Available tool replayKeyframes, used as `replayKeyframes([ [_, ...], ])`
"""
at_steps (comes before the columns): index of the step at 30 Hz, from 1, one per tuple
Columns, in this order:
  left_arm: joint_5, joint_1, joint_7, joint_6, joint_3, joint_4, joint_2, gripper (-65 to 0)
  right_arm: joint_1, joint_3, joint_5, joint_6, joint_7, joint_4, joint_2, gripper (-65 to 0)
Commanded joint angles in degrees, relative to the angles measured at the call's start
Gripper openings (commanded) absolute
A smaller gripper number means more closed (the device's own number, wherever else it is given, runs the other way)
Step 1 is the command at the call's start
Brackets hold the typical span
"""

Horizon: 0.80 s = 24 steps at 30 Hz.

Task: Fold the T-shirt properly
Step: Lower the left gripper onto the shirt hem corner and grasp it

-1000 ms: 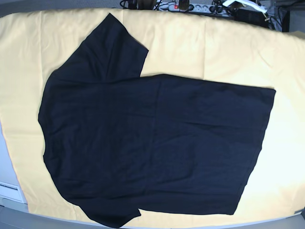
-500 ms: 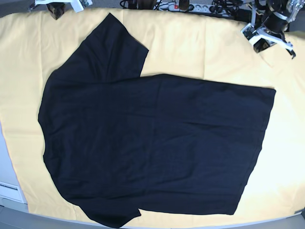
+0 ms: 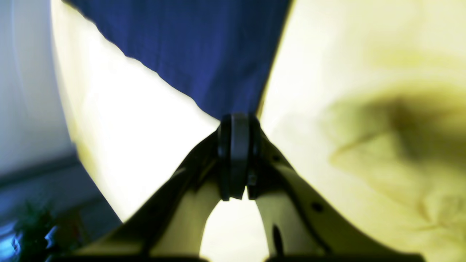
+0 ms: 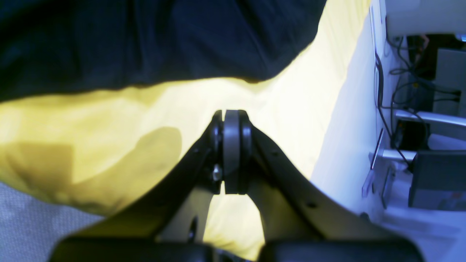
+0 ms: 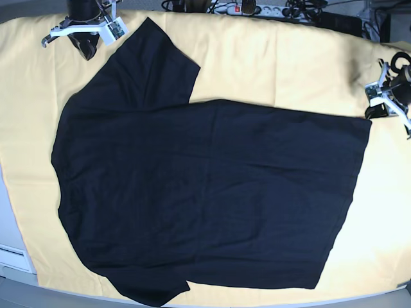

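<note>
The black T-shirt (image 5: 205,192) lies flat on the pale yellow cloth (image 5: 270,64), collar end to the left, hem to the right, one sleeve pointing to the back left. My left gripper (image 5: 376,110) is shut, well above the hem's back right corner. In the left wrist view its closed tips (image 3: 236,122) hover over that corner of the shirt (image 3: 204,54), which looks blue there. My right gripper (image 5: 87,46) is shut over the yellow cloth, just left of the back sleeve. In the right wrist view (image 4: 231,116) the shirt (image 4: 145,40) lies beyond the tips.
A power strip and cables (image 5: 257,9) lie behind the table's back edge. Cables and dark boxes (image 4: 418,109) show at the right of the right wrist view. The table's grey front left edge (image 5: 13,263) shows past the yellow cloth.
Both arms have come into view and moved inward: the left from the back right down toward the hem corner, the right from the back left edge toward the sleeve. The shirt has not moved.
</note>
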Motion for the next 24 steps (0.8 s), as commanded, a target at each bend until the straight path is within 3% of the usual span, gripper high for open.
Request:
replayKeyframes([
  [1,-0.6,-1.9,-4.0,-2.1,-0.7,-0.6,-2.0,-65.0,-0.7,0.0,-0.7,-0.8,0.6,0.8,0.3,-65.0],
  [3,-0.6,-5.0,-8.8,-7.6,-0.7,-2.4,-2.8,-61.6,-0.7,0.0,-0.7,-0.8,0.6,0.8,0.3,-65.0],
  [5,-0.5,-7.3,-10.0,-11.1,-0.7,-3.2,-3.1,-44.8,-0.7,0.0,-0.7,-0.8,0.6,0.8,0.3,-65.0],
  [7,-0.5,-8.9,-9.7,-11.5,0.4,-3.9,-3.5,-30.0,-0.7,0.0,-0.7,-0.8,0.6,0.8,0.3,-65.0],
  [8,-0.5,-9.7,-9.7,-11.5,1.6,-4.3,-4.0,-25.8,-0.7,0.0,-0.7,-0.8,0.6,0.8,0.3,-65.0],
  [11,3.4,-13.7,-9.7,-11.0,7.7,-6.2,-5.0,-24.7,-0.7,0.0,-0.7,-0.8,0.6,0.8,0.3,-65.0],
  [14,6.6,-19.5,-9.6,-7.6,15.8,-8.8,-5.2,-24.7,-0.7,0.0,-0.7,-0.8,0.6,0.8,0.3,-65.0],
  [17,9.9,-26.2,-9.6,-6.5,24.3,-11.6,-5.0,-24.7,-0.7,0.0,-0.7,-0.8,0.6,0.8,0.3,-65.0],
  [24,13.6,-40.7,-9.6,-5.8,40.3,-17.8,-4.5,-24.7,-0.9,0.0,-0.7,-0.8,0.6,0.8,0.3,-65.0],
])
